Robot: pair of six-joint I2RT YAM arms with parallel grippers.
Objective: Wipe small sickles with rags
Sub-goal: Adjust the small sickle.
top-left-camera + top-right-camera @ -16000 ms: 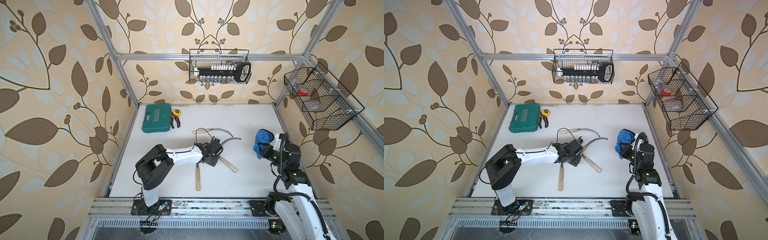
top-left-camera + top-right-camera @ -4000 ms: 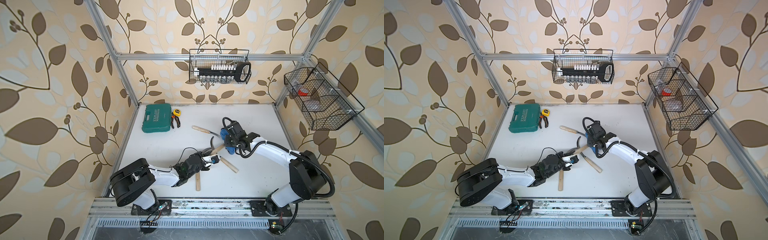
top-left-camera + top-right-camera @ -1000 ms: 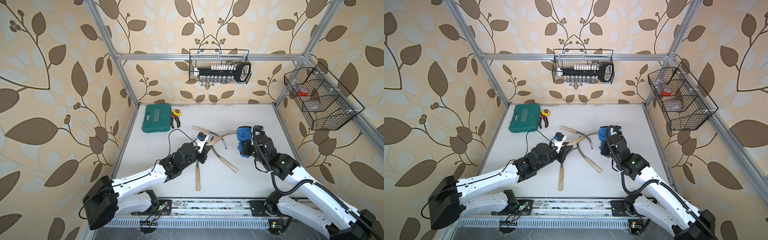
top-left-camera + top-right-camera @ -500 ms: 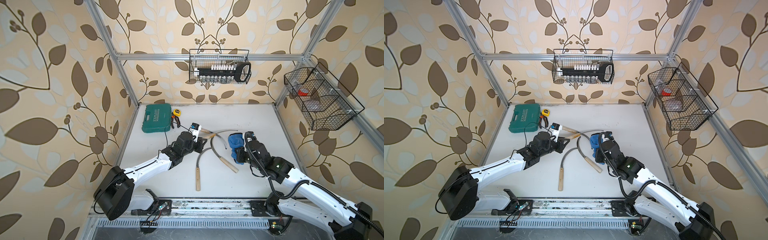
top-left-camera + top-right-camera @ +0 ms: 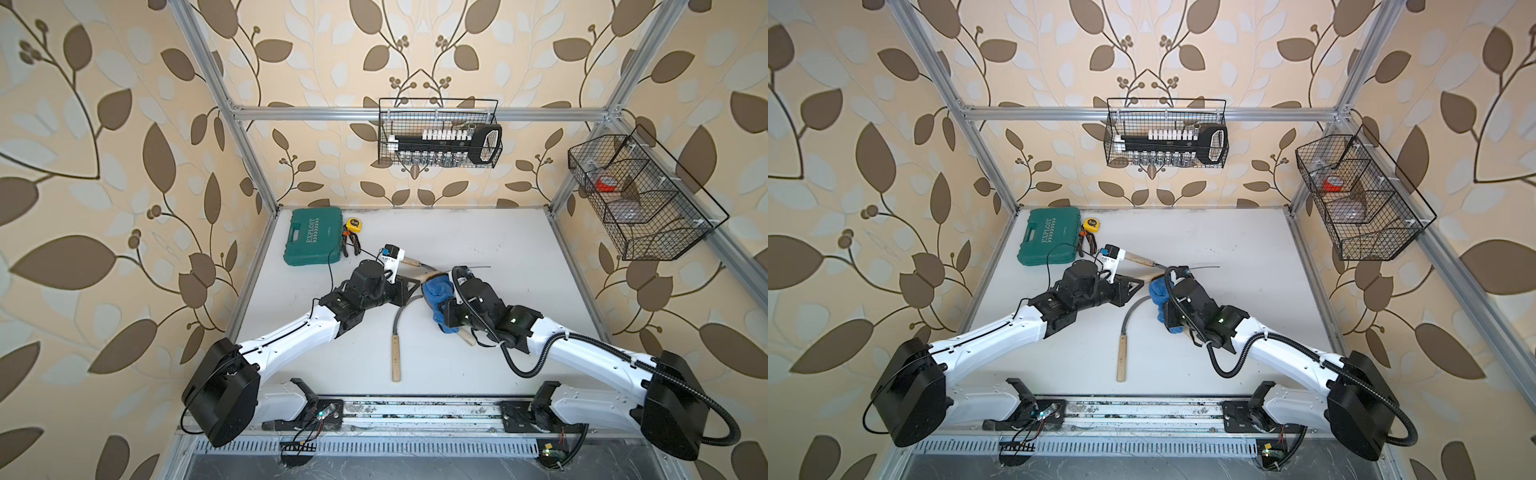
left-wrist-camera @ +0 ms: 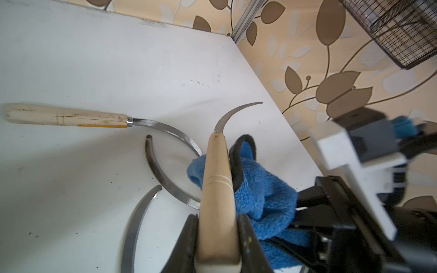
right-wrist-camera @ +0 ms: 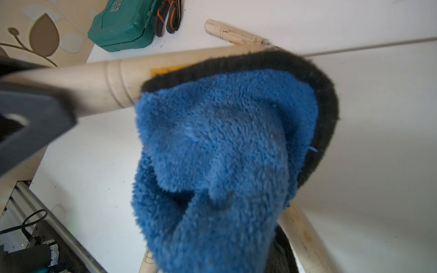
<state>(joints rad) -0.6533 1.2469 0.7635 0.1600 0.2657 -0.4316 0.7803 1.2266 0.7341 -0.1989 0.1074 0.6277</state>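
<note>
1. Small sickle (image 6: 217,179): raised over the middle of the worktop (image 5: 498,249). The left tool (image 6: 217,227) is clamped on its pale wooden handle, and its curved blade points toward the right edge.
2. Rag (image 7: 224,153): blue and bunched, gripped by the right tool (image 5: 444,309), whose closed jaws are buried in the cloth. The dark trim edge lies against the held handle near the blade.
3. Second sickle (image 5: 397,353): flat on the worktop, handle toward the near edge, blade curving up toward the left tool.
4. Third sickle (image 5: 411,261): flat, just beyond the left tool, handle toward the far left corner.
5. Fourth sickle (image 5: 467,338): partly hidden by the rag, its handle end under the right arm.
6. Green tool case (image 5: 313,243), pliers (image 5: 352,246) and tape measure (image 5: 353,225): grouped in the far left corner, well apart from the sickles.
</note>
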